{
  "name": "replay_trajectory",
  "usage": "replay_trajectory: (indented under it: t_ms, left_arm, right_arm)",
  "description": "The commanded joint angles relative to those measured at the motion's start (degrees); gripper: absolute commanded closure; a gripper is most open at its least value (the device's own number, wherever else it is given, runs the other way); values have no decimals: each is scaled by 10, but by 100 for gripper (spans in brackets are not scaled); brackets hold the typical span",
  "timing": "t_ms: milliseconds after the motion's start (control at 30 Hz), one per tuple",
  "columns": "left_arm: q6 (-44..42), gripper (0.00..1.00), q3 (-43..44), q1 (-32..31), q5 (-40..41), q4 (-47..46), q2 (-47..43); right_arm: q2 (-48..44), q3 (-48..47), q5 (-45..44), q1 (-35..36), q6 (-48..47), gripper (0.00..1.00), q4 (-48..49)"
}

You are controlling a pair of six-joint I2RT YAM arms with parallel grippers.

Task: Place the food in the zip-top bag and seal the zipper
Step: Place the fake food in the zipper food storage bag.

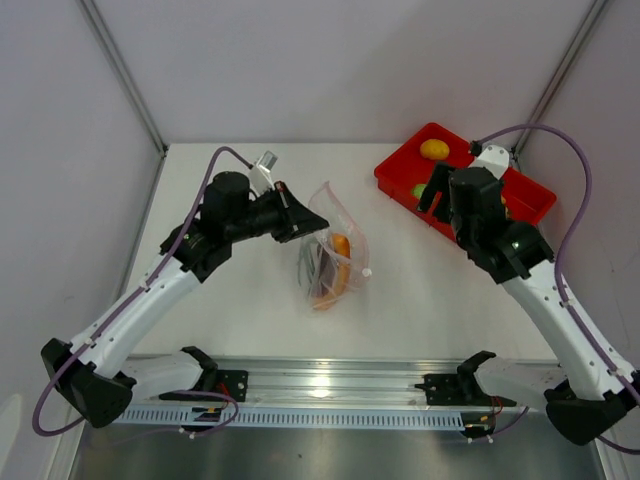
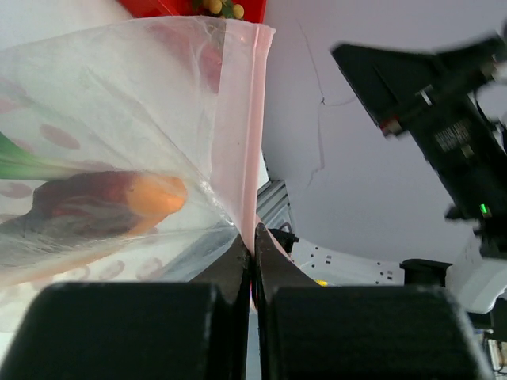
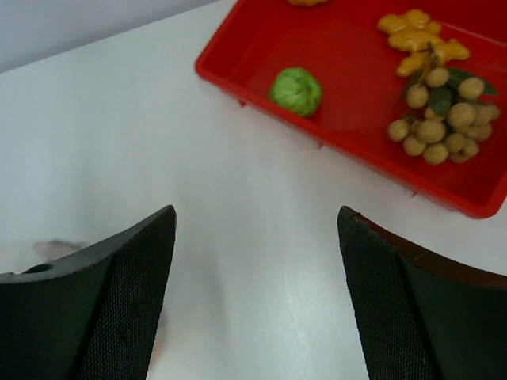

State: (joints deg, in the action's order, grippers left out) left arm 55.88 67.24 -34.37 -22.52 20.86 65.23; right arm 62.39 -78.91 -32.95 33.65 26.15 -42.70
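**A:** Why is the left claw (image 2: 253,241) pinched tight on the clear crinkly zip-top bag (image 1: 332,250)?

**B:** It clamps the thin pinkish-red zipper strip (image 2: 238,119) near one end, presumably so the mouth stands up, reachable. An orange-and-purple toy piece (image 2: 111,204) already lies inside.

**A:** And the right claw (image 3: 255,218)?

**B:** Spread wide and holding nothing, over the white surface (image 3: 119,119) beside the red rectangular tray (image 3: 348,63). The yellow-green grape bunch (image 3: 440,119), a green round piece (image 3: 295,90) and orange lumpy pieces (image 3: 418,36) lie there. I'd judge a pick comes next, with sealing far off.
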Motion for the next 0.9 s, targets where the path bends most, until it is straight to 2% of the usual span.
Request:
replay_trajectory:
  t_ms: [0,133,167,267,467,633,867]
  left_arm:
    - [-45,99,21,-4,-17,3,-12]
    - [-60,100,23,-6,-40,1,-11]
    - [-65,100,22,-7,-44,1,-11]
    - [-81,99,22,-9,-48,8,-11]
    - [-126,99,18,-10,-51,38,-9]
    - [-140,100,-5,-10,-69,26,-12]
    - [-154,100,-12,-10,-96,28,-5]
  right_arm:
    - [34,17,82,-74,-59,17,74]
    - [104,0,109,-167,-82,15,118]
    - [136,-8,118,-208,-81,14,122]
    - [187,-47,156,-262,-91,11,123]
    - [333,-168,127,-353,-105,8,24]
    - [386,-150,111,-399,-96,7,3]
    - [421,-78,93,-413,-78,7,38]
